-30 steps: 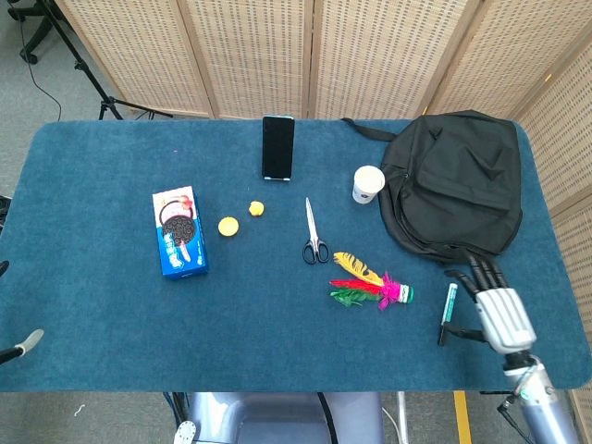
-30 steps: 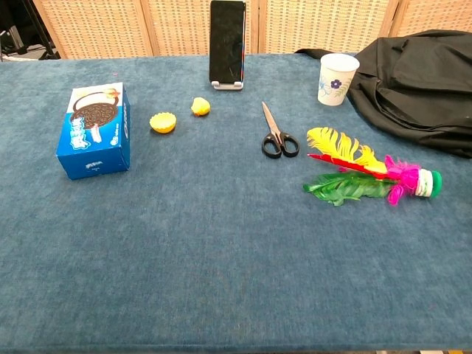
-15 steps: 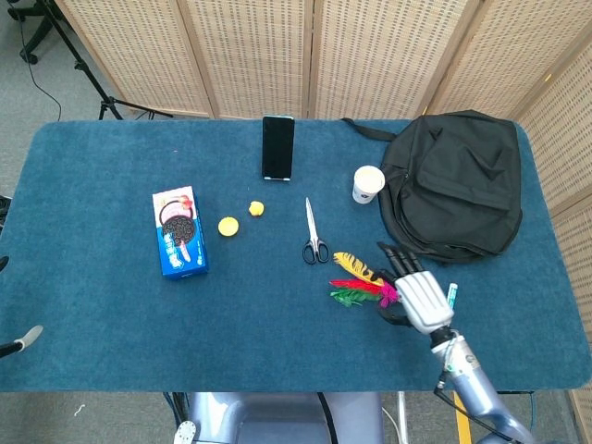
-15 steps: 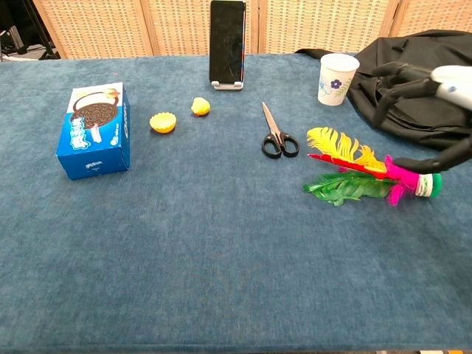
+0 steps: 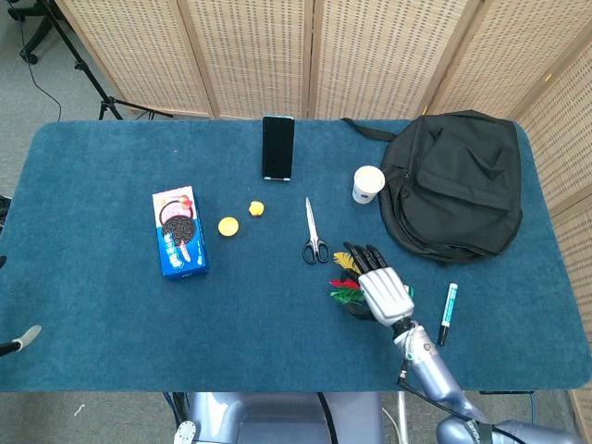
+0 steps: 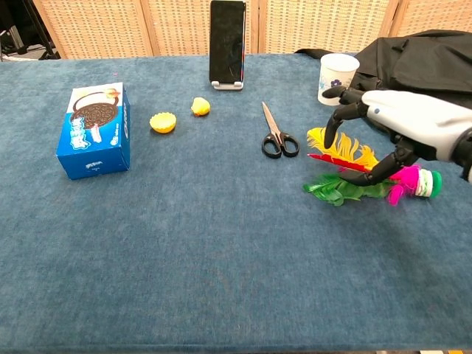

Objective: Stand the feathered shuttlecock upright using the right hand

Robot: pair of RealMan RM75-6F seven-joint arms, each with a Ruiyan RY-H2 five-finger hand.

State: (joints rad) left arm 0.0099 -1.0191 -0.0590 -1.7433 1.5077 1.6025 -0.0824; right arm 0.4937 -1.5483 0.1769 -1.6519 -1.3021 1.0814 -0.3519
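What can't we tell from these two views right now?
- Whether the right hand touches the shuttlecock: head view, the hand covers most of it; chest view, the fingers arch above the feathers, contact unclear.
- Left hand: only fingertips in view, at the head view's left edge.
- Marker pen: outside the chest view's frame, label too small in head view.
- Paper cup: chest view, partly hidden by the fingers.

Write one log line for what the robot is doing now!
step: reaching | right robot hand: open, above feathers, not gripping | shuttlecock: lying flat on table | left robot hand: only partly in view

Right robot hand low over table, fingers spread and curved downward, holding nothing
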